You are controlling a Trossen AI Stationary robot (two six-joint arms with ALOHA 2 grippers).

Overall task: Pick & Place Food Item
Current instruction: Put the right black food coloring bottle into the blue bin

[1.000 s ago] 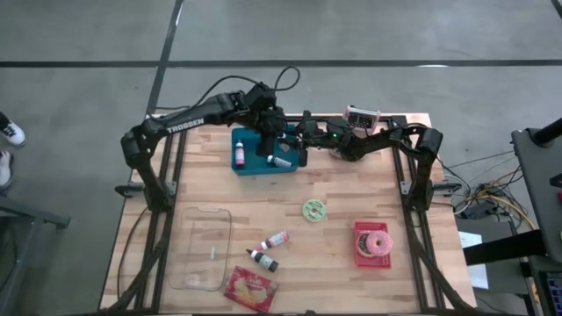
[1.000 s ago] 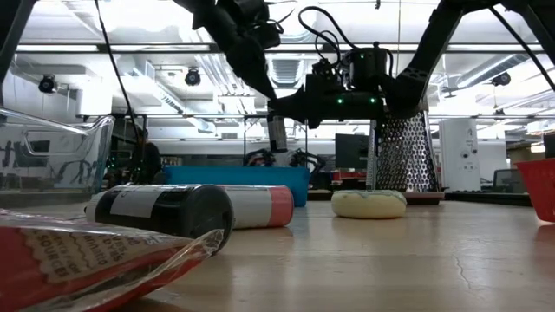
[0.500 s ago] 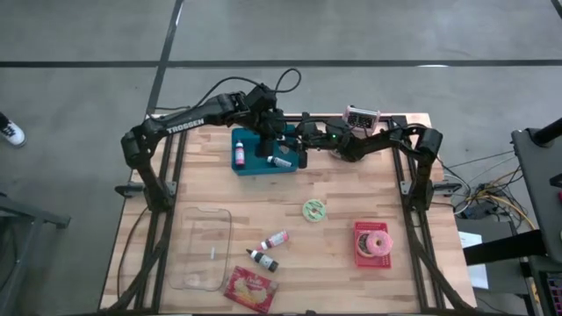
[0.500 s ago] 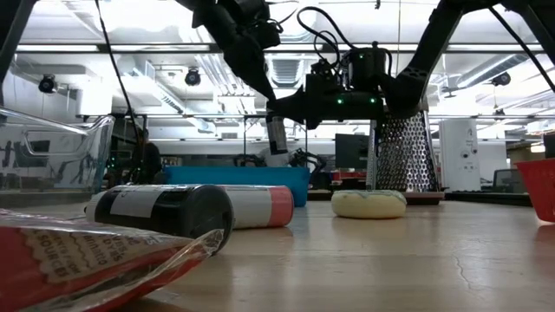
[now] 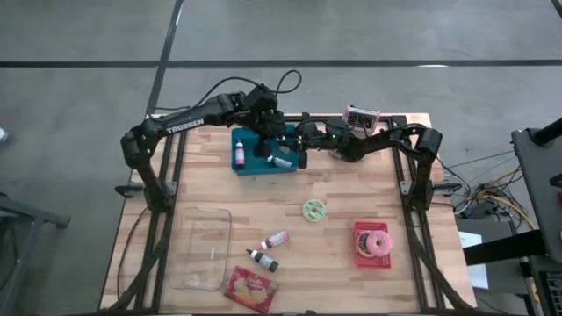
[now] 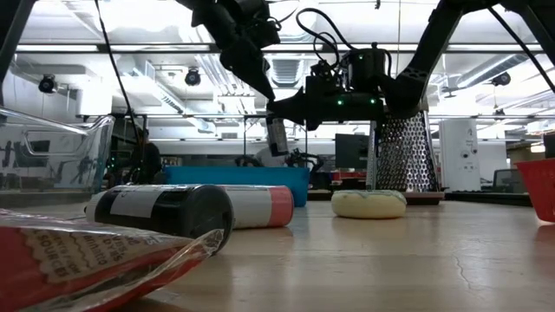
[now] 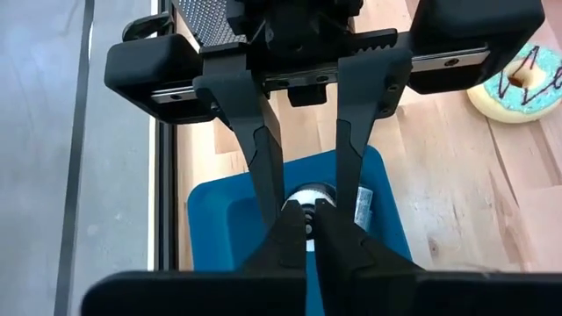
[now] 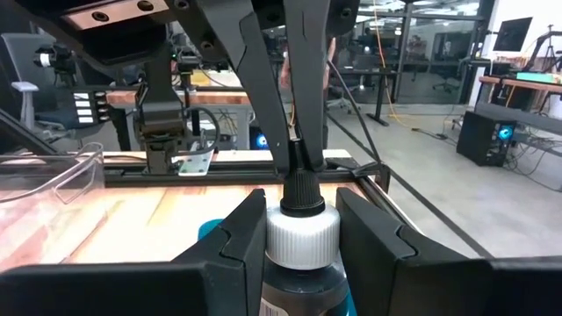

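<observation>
Over the blue tray (image 5: 266,154) at the worktop's far edge, the right claw (image 8: 299,230) grips a dropper bottle (image 8: 301,241) upright while the left claw (image 7: 303,230) pinches its cap; judged best, hold both steady and release only one.

A grey concrete floor (image 5: 79,53) with dark seams surrounds the light wooden table (image 5: 342,189). Cables (image 5: 481,189) trail on the floor off the table's right edge, beside a dark bench (image 5: 537,154). Beyond the table, the room has strip lights (image 6: 104,49) and ducts overhead, glass partitions (image 8: 439,53), desks (image 8: 527,88) and a monitor (image 8: 512,33).
</observation>
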